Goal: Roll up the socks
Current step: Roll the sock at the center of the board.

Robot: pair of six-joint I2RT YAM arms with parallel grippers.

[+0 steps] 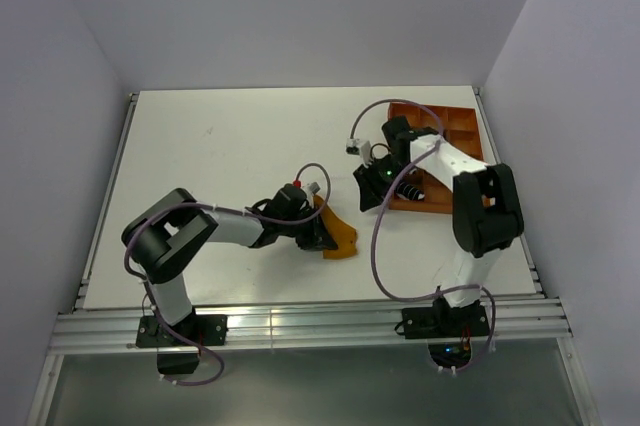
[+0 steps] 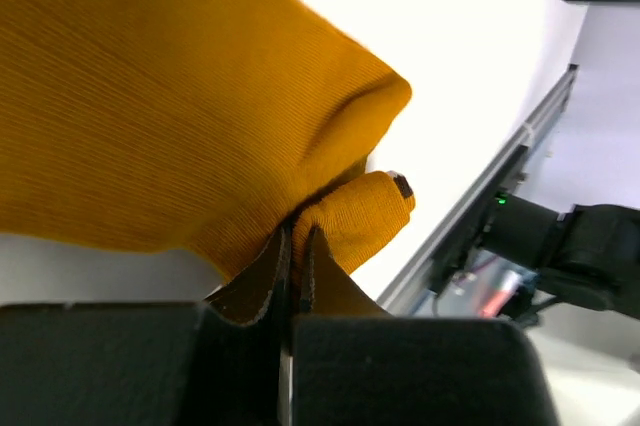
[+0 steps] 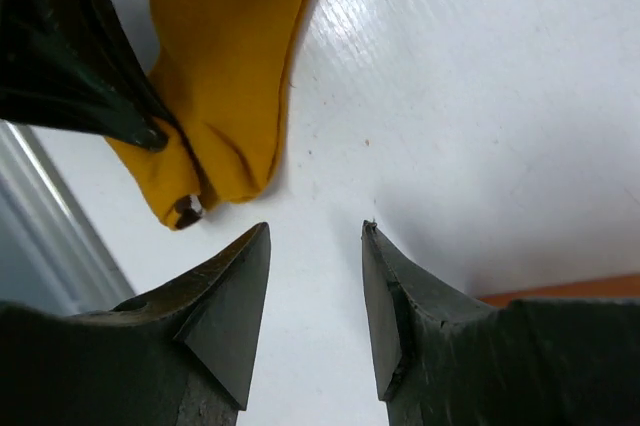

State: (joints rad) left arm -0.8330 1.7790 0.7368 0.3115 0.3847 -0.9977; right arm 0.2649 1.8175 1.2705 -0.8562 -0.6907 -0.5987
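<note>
The mustard-orange sock [image 1: 341, 233] lies on the white table near the middle front. It fills the left wrist view [image 2: 170, 96] and shows in the right wrist view [image 3: 225, 66]. My left gripper [image 1: 322, 232] is shut on a fold of this sock, its tips [image 2: 297, 238] pinching the fabric. My right gripper [image 1: 368, 192] is open and empty, hovering over bare table to the right of the sock, its tips [image 3: 315, 231] apart. The black-and-white striped sock lies in the tray, partly hidden under the right arm.
An orange-brown tray [image 1: 455, 131] sits at the back right of the table, partly covered by the right arm. Metal rails [image 1: 310, 321] run along the front edge. White walls enclose the table on three sides.
</note>
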